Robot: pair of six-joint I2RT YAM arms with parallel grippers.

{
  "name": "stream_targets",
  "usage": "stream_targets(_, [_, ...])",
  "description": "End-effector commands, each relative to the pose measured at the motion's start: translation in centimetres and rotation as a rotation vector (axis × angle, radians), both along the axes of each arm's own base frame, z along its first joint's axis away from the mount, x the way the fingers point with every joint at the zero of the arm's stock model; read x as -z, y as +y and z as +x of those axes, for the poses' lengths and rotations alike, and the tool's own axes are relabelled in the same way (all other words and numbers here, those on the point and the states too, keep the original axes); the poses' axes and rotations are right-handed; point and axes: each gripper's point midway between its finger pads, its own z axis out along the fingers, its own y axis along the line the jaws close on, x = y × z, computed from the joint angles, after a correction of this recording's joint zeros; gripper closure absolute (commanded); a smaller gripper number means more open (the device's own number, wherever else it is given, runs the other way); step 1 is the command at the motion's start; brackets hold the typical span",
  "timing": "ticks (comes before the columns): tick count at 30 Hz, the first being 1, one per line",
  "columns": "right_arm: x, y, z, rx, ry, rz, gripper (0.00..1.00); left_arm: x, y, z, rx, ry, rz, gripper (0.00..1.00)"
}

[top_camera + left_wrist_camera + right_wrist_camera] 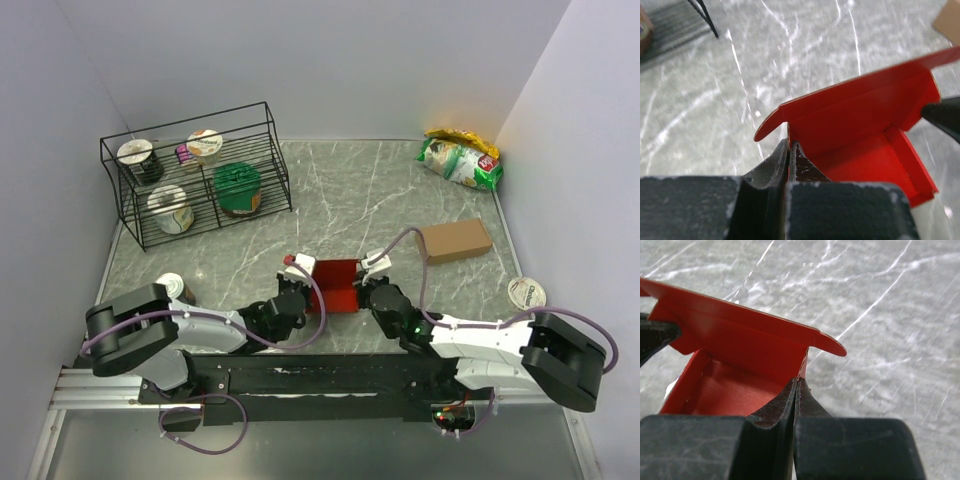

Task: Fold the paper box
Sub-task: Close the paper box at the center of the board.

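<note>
Left wrist view shows left tool (789,147) clamped on one end wall of the box (860,120), right tool (797,384) on the other, box half-formed held above the surface (380,190) between them, and since both grips seem shallow, uneven pull could tear card or free a wall.

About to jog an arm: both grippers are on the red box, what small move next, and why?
Probably open the right gripper and back it off, left gripper as anchor. Both are shut on opposite walls of the paper box; the tray is formed but its lid panel stands upright, needing a free gripper to push it down.
</note>
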Motion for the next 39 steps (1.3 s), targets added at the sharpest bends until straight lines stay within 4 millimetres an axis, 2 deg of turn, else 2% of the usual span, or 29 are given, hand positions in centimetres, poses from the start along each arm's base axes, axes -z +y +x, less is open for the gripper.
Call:
stream_targets(1, [-6.6, 5.1, 0.7, -0.105, -0.143, 0.197, 1.00, -5.3, -4.0, 0.7, 0.143, -0.117, -0.204, 0.99])
stream_targets(2, [-7.0, 5.2, 0.9, -0.101, -0.161, 0.208, 1.00, -5.4, -3.9, 0.9, 0.138, -0.131, -0.210, 0.99])
stream_targets(6, [-5.1, 5.6, 1.1, -0.101, -0.140, 0.183, 1.00, -5.4, -3.7, 1.3, 0.147, -0.178, -0.247, 0.99])
stream_targets(10, [-3.8, 5.6, 0.8, -0.104, -0.093, 0.182, 1.00, -4.2, -3.9, 1.0, 0.160, -0.147, -0.280, 0.99])
stream_targets(12, [-3.0, 5.4, 0.5, -0.103, -0.068, 0.172, 1.00, -3.2, -3.1, 0.6, 0.150, -0.125, -0.293, 0.99])
stream_targets(17, [-1.6, 5.3, -0.1, -0.108, -0.017, 0.166, 1.00, -1.7, -2.7, -0.3, 0.173, -0.070, -0.309, 0.99])
stream_targets(24, [0.8, 5.4, -1.4, -0.116, 0.078, 0.133, 1.00, -0.3, -2.4, -1.0, 0.182, -0.014, -0.313, 0.99])
stream_targets(29, [2.8, 4.7, -2.3, -0.089, 0.153, 0.088, 1.00, 0.6, -2.5, -1.3, 0.167, 0.012, -0.300, 0.99])
stream_targets(34, [3.0, 4.2, -2.7, -0.056, 0.174, 0.080, 1.00, 1.2, -2.8, -1.4, 0.137, 0.048, -0.269, 0.99])
stream_targets(39, [3.2, 4.3, -3.4, -0.044, 0.208, 0.064, 1.00, 1.6, -3.6, -2.3, 0.139, 0.065, -0.244, 0.99])
